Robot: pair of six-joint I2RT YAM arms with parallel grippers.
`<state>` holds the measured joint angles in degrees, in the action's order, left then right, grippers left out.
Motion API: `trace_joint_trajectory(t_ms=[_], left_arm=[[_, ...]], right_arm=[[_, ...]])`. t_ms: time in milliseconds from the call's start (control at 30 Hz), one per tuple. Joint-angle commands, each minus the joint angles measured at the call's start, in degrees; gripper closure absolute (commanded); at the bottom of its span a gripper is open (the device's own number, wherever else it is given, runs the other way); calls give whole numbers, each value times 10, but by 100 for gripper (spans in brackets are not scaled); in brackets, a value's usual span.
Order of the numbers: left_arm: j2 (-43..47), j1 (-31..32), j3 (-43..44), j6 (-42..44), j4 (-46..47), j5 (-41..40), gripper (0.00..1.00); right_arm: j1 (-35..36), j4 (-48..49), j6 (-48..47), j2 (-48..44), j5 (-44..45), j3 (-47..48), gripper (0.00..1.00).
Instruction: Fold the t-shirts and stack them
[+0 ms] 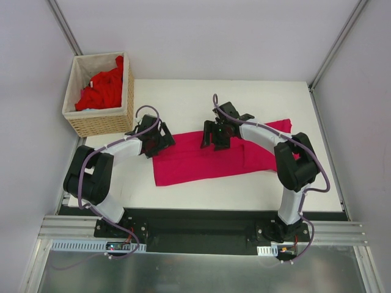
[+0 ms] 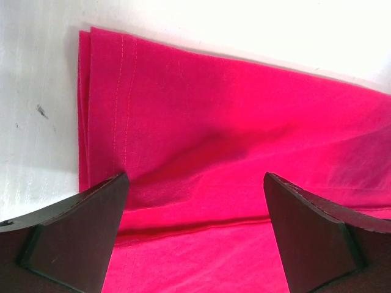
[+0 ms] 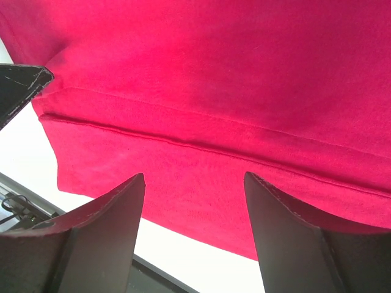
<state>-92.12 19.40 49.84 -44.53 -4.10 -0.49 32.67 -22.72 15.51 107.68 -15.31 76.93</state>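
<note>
A magenta-crimson t-shirt (image 1: 208, 160) lies flat on the white table as a long folded band, running from the left arm to the right arm. It fills the left wrist view (image 2: 232, 122) and the right wrist view (image 3: 214, 79). My left gripper (image 1: 153, 141) hovers over the shirt's left end, jaws open and empty (image 2: 195, 183). My right gripper (image 1: 215, 138) hovers over the shirt's upper middle, jaws open and empty (image 3: 194, 180). Brighter red shirts (image 1: 102, 90) lie heaped in the wicker basket. No neck label shows.
The wicker basket (image 1: 101, 125) with its white liner stands at the table's back left corner. The table's near edge and the black mounting rail (image 1: 195, 226) lie below the shirt. Grey walls close in on both sides.
</note>
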Motion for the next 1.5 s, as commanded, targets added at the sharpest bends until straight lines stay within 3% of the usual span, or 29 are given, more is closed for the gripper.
trace_joint_trajectory(t_ms=[0, 367, 1233, 1467], left_arm=[[2, -3, -16, -8, 14, 4, 6], [11, -10, -38, -11, 30, 23, 6], [26, -22, -49, -1, 30, 23, 6], [28, -23, -54, 0, 30, 23, 6]], right_arm=[[2, 13, 10, -14, 8, 8, 31], [3, 118, 38, 5, 20, -45, 31], [4, 180, 51, 10, 49, -92, 32], [2, 178, 54, 16, 64, -90, 36]])
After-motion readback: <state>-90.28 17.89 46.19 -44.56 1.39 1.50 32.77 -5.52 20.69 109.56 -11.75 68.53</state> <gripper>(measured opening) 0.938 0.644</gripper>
